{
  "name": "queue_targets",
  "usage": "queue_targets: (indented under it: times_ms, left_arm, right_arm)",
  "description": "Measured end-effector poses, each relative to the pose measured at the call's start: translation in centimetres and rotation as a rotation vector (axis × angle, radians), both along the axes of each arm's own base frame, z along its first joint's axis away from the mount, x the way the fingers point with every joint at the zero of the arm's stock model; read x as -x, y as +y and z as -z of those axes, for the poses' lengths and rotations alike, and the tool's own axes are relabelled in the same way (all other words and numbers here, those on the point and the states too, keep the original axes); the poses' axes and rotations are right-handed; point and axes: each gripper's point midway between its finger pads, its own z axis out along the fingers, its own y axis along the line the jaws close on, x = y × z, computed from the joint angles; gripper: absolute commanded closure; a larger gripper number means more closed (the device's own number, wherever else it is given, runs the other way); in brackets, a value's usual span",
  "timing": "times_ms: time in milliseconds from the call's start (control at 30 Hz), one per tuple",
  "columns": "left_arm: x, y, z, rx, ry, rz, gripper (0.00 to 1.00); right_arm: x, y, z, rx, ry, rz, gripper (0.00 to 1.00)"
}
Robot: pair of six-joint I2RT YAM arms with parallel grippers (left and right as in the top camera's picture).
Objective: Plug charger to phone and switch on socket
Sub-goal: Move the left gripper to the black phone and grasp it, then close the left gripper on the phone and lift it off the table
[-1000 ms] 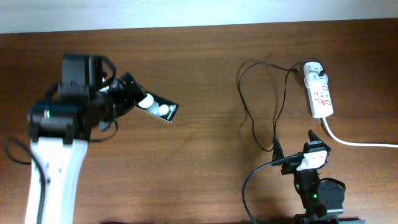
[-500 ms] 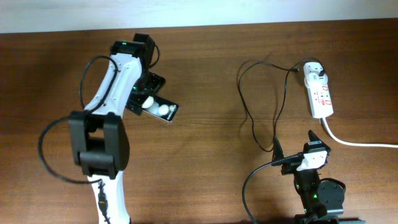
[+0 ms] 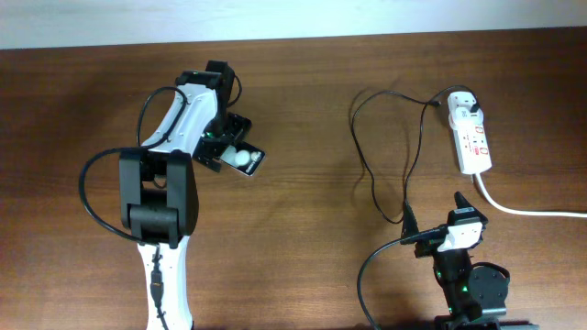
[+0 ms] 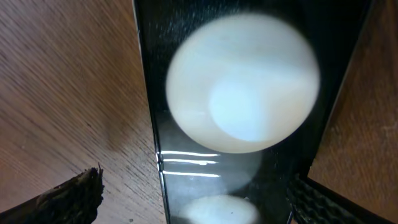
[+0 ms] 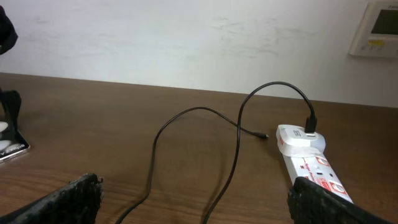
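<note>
Indoor lab/office-type rm, wood-grain table (image 3: 303, 275), plain white wall (image 5: 155, 37), wall-mounted ctrl panel (image 5: 379, 28) w/ small display

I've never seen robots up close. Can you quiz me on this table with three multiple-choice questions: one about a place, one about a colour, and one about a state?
1. Where does the socket lie?
A) the table's left side
B) the table's right side
C) the table's middle

2. What colour is the charger cable?
A) red
B) black
C) yellow

3. The left pincer is:
A) open astride the phone
B) clamped on the charger
C) pressing the socket

Answers:
1 B: it sits near the right arm.
2 B: it shows as a thin dark loop.
3 A: one finger shows on each side of the phone, with a gap at one edge.
</note>
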Motion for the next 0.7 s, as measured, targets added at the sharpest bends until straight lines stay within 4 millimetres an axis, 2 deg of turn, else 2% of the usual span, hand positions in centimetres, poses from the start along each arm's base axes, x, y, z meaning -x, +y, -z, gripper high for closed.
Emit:
queue_targets:
  times_ms: [133, 233, 333, 467, 533, 700]
  left_arm:
    - [1.8, -0.1, -0.2, 0.011, 0.076, -0.002, 0.01]
    - [-0.1, -0.4, -0.3, 0.025, -0.006, 0.0, 0.01]
    - [-1.1, -0.4, -0.4, 0.02, -0.05, 0.001, 0.01]
    - [-1.4, 0.3, -0.3, -0.023, -0.065, 0.002, 0.01]
    - [-1.4, 0.8, 0.5, -0.051, -0.078, 0.002, 0.01]
    - [-1.4, 1.0, 1.1, -0.057, -0.106, 0.001, 0.01]
  right_arm:
    - [0.0, 0.0, 0.0, 0.0, 0.0, 0.0, 0.02]
    - [0.0, 0.0, 0.0, 0.0, 0.0, 0.0, 0.01]
    - [0.0, 0.0, 0.0, 0.0, 0.0, 0.0, 0.01]
    - [0.0, 0.0, 0.0, 0.0, 0.0, 0.0, 0.01]
    - [0.0, 0.0, 0.0, 0.0, 0.0, 0.0, 0.01]
    - [0.0, 0.0, 0.0, 0.0, 0.0, 0.0, 0.01]
